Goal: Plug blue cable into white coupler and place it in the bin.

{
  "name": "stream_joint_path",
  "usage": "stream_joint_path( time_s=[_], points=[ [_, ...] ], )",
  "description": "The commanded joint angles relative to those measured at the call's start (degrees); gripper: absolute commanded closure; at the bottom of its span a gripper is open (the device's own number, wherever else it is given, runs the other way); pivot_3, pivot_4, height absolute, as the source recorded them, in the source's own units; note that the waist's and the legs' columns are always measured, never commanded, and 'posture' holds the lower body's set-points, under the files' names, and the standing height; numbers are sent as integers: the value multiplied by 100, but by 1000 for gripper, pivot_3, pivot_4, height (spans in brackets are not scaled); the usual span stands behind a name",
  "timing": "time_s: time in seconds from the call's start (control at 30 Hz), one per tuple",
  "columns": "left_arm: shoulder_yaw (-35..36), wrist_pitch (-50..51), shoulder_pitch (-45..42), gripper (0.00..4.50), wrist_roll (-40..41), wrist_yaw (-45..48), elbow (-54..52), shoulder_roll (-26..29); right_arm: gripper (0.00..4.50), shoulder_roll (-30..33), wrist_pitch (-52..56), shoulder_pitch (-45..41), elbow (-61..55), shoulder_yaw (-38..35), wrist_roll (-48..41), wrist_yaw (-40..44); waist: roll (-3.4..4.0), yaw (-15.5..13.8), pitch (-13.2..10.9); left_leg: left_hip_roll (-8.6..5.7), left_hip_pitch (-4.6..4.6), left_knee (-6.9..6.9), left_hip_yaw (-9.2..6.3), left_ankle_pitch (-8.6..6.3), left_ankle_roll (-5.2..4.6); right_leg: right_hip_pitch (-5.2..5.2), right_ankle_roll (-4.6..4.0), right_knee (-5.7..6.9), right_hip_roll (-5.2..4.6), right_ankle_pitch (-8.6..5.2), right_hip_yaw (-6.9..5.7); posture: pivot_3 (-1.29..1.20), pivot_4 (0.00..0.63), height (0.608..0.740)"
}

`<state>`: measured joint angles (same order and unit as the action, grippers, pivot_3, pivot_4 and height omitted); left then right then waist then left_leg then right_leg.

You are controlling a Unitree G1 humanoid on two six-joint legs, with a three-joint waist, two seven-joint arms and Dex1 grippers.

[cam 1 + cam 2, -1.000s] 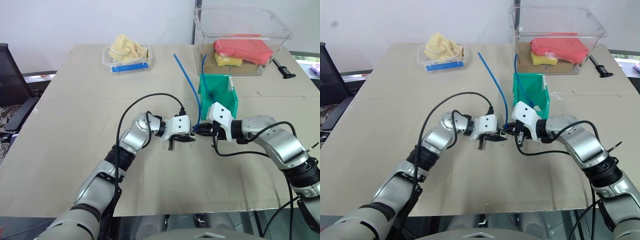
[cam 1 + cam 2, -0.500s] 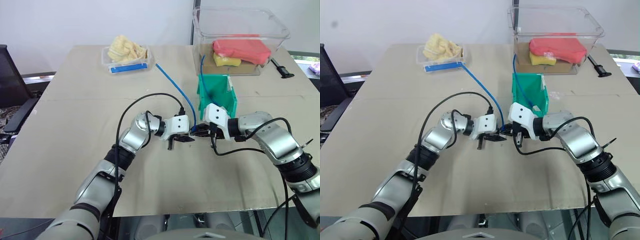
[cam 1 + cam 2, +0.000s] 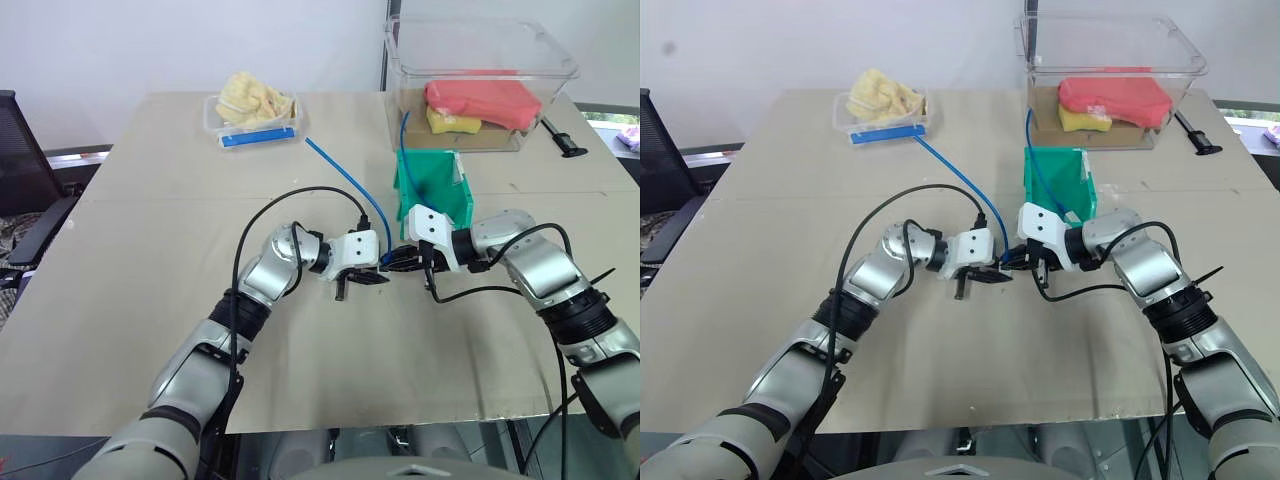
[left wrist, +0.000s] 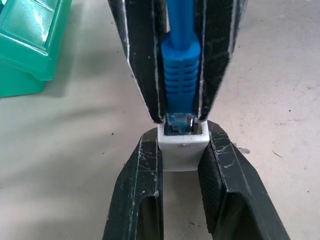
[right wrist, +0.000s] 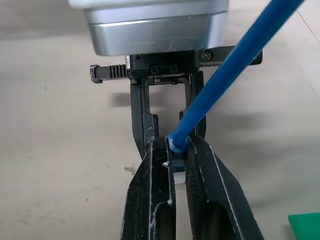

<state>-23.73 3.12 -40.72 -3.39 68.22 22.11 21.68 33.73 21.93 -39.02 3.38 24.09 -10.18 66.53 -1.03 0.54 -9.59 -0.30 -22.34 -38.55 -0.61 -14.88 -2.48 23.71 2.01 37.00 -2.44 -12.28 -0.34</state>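
Between pincer [image 4: 181,165] fingers: white coupler [image 4: 182,150].

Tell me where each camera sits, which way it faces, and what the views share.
Left eye and right eye views: on the head, looking forward and down over both arms, the table and the bin.
Left wrist view: along the left gripper, shut on the white coupler.
Right wrist view: along the right gripper, shut on the blue cable.
Shared: both wrist views show the plug meeting the coupler, with the opposite gripper facing.
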Motion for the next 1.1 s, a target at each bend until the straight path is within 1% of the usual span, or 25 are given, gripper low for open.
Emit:
stream_joint_path(
  time_s=[0.03,0.1,0.2,0.27,0.3,0.33,0.43,0.47,0.57,0.63,0.73,0.8,0.87,0.93,1.0,1.1],
  points=[
    [5,-21,0,4133,25,-26,-206,-54,4500,36,72,312,438,401,463,36,0,0,0,0,1,0,0,0,0,-1,0,0,0,0,0,0,150,740],
    [7,-8,27,4133,30,-53,-223,-58,4500,56,48,341,404,235,456,-12,-1,1,2,1,23,2,1,0,0,-21,0,0,0,0,2,0,150,740],
    [14,16,54,4133,48,-81,-241,-72,4500,-60,-151,281,466,-138,388,-289,0,-4,3,0,25,2,2,0,0,-23,0,1,-1,0,3,0,150,740],
    [18,21,67,4133,59,-90,-237,-75,3824,-163,-103,212,396,-442,174,-370,-1,-2,4,0,25,2,3,0,0,-22,0,1,-1,0,4,0,150,740],
    [17,3,66,4133,54,-102,-207,-83,3615,-167,-170,189,329,-540,165,-422,2,-2,1,0,24,2,3,0,0,-22,-1,2,-1,0,4,0,150,740],
    [17,-2,66,4133,50,-114,-185,-96,3142,-168,-235,186,227,-639,125,-447,4,-3,0,0,21,2,4,0,0,-19,-1,2,-3,0,4,0,150,740],
    [29,12,65,4133,60,-136,-143,-141,1645,-202,49,287,-427,-1031,-287,-517,4,-21,-1,-1,10,2,2,0,0,-10,-1,3,-6,0,1,0,150,740],
    [38,8,57,4133,61,-142,-117,-154,1232,-168,280,370,-780,-1188,-495,-530,4,-30,-1,-2,-1,2,1,0,0,1,-1,3,-8,0,0,0,150,740],
    [110,42,32,4133,108,-142,-41,-182,1232,53,1073,747,-2027,-1795,-1197,-692,4,-76,-1,-7,-35,1,-10,0,0,28,1,3,-17,1,-9,0,150,740],
    [132,36,21,4133,115,-147,-6,-189,1232,168,1412,962,-2482,-2028,-1443,-829,4,-121,-1,-10,-43,2,-18,0,0,30,1,-1,-23,1,-17,0,150,740],
    [295,341,-8,4133,359,-115,-105,-260,1232,323,1650,1818,-3374,-2557,-1582,-1326,3,-149,-1,-13,-47,2,-33,0,0,25,1,-7,-28,1,-24,0,150,740],
    [447,799,-68,4133,632,-62,-314,-323,1232,159,1690,2451,-3892,-3038,-1697,-1808,3,-152,-2,-17,-54,2,-46,0,0,23,2,-11,-29,0,-28,0,150,740],
    [543,1140,-102,4133,817,-11,-467,-354,1232,39,1772,2792,-4186,-3318,-1874,-2116,3,-132,-3,-18,-56,1,-47,0,0,24,2,-9,-28,0,-29,0,150,740],
    [769,1860,-251,4133,1168,-45,-671,-432,700,-229,1538,3652,-4685,-3640,-1613,-2636,4,-143,-3,-19,-49,2,-37,0,0,24,2,-6,-24,0,-29,0,150,740],
    [1026,2700,-461,4133,1570,-141,-870,-531,95,-610,1361,4519,-5220,-3916,-1441,-3170,2,-159,-4,-18,-52,-1,-60,0,0,16,4,-7,-23,-1,-36,0,150,740],
    [1231,3492,-736,4133,1929,-300,-991,-655,95,-854,1097,5328,-5661,-3941,-1064,-3630,9,-102,-4,-19,-50,-2,-67,0,1,16,5,0,-16,-3,-44,0,150,740]
  ],
)
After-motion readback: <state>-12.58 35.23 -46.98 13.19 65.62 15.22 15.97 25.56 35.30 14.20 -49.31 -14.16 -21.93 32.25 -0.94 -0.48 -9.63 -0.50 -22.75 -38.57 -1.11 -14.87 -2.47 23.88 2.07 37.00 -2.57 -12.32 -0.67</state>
